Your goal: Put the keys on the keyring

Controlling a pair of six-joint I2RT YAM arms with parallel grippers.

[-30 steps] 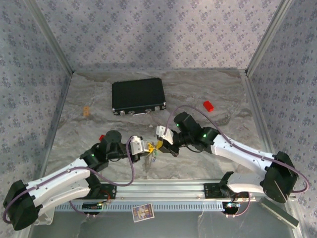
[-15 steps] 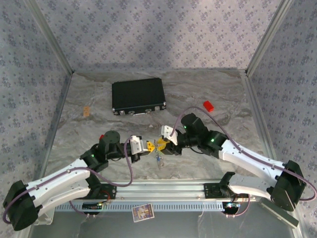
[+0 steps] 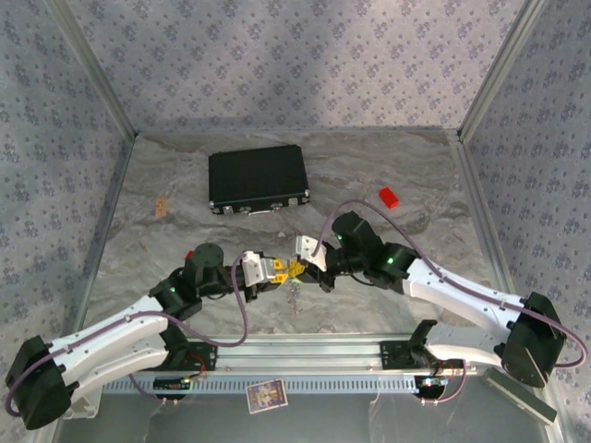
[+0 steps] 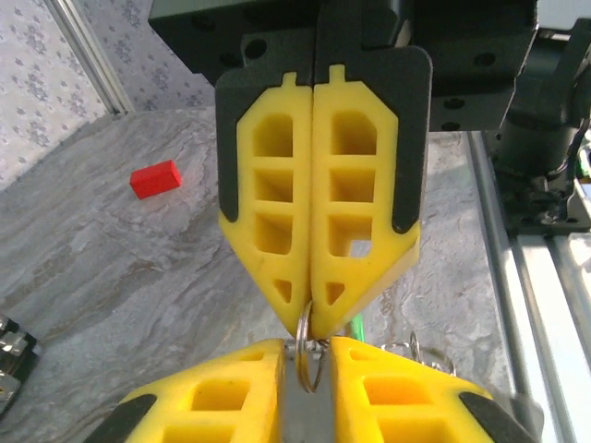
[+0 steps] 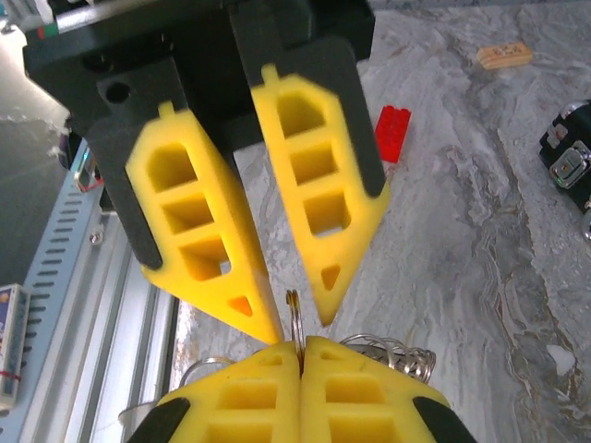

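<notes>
Keyring [image 5: 295,312] in right claw [image 5: 300,344], left claw [image 4: 307,344] parted

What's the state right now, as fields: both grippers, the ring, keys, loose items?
metal ring: held at the right fingertips, standing in the left's gap
right gripper: shut on metal ring, pinching its edge
left gripper: open, fingertips either side of metal ring
keys: unclear; green sliver beside metal ring
red block: on table, far right, apart from both arms
</notes>
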